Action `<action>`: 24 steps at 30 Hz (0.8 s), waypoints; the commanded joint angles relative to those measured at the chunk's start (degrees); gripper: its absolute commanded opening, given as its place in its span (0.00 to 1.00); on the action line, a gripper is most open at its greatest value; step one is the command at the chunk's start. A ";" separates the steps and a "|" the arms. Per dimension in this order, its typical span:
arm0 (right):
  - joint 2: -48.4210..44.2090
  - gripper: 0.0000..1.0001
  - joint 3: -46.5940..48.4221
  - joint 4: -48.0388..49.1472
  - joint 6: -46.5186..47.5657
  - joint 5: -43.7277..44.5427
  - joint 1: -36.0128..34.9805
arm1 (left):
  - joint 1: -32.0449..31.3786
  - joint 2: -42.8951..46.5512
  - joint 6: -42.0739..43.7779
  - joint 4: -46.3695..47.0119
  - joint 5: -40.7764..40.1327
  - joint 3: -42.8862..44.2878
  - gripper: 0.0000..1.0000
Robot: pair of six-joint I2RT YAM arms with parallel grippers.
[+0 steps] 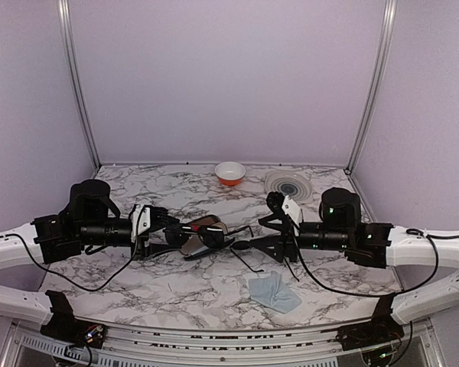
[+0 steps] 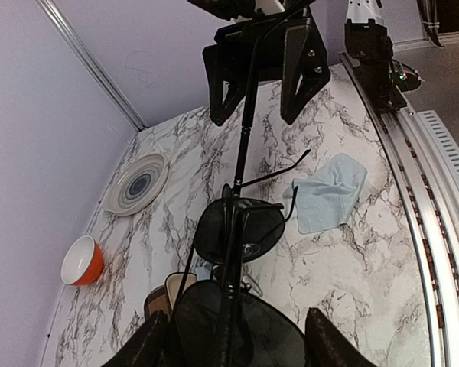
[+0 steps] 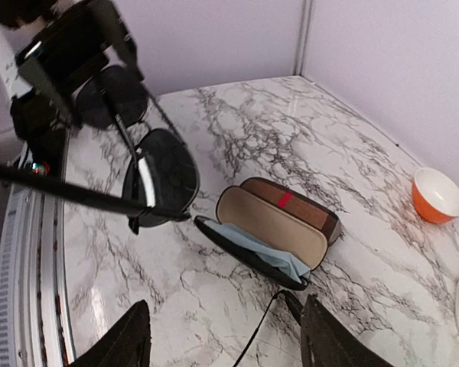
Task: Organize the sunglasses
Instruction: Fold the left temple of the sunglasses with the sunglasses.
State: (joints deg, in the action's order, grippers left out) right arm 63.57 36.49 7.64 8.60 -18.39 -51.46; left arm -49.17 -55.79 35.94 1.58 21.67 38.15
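I am pinching the sunglasses (image 2: 239, 229) by one lens in my left gripper (image 2: 237, 345), holding them above the table, my right gripper (image 2: 254, 115) hanging spread near a temple, so I am judging folding and laying them in the open case (image 3: 271, 225) undone.

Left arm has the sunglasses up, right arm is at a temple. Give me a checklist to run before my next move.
1. Left tool gripping the sunglasses: ok, a lens sits inside its grip and the glasses are lifted.
2. Right tool gripping the temple arm: not ok, it is open and the arm only passes through the gap.
3. Temples folded: not ok, both stand out.
4. Case open: ok, lid back.
5. Case interior free: cannot tell, something light blue lies in it.
6. Cloth clear of the case: ok, it lies apart.
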 commanded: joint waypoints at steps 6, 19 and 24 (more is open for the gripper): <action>10.73 0.49 7.76 13.18 -18.26 23.50 -4.34 | 1.09 -1.57 -8.36 8.17 -1.83 0.76 0.50; 17.62 0.40 12.51 19.07 -21.73 31.26 -8.40 | 1.62 -3.10 -12.22 9.35 -3.22 1.58 0.49; 20.80 0.40 14.57 18.38 -22.06 29.83 -8.63 | 1.62 -3.14 -12.10 9.04 -4.45 1.72 0.49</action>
State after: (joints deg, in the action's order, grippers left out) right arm 82.00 47.77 24.21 -12.21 11.60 -59.46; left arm -47.77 -58.70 24.51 8.80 18.52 38.30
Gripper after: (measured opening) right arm 0.399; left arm 0.568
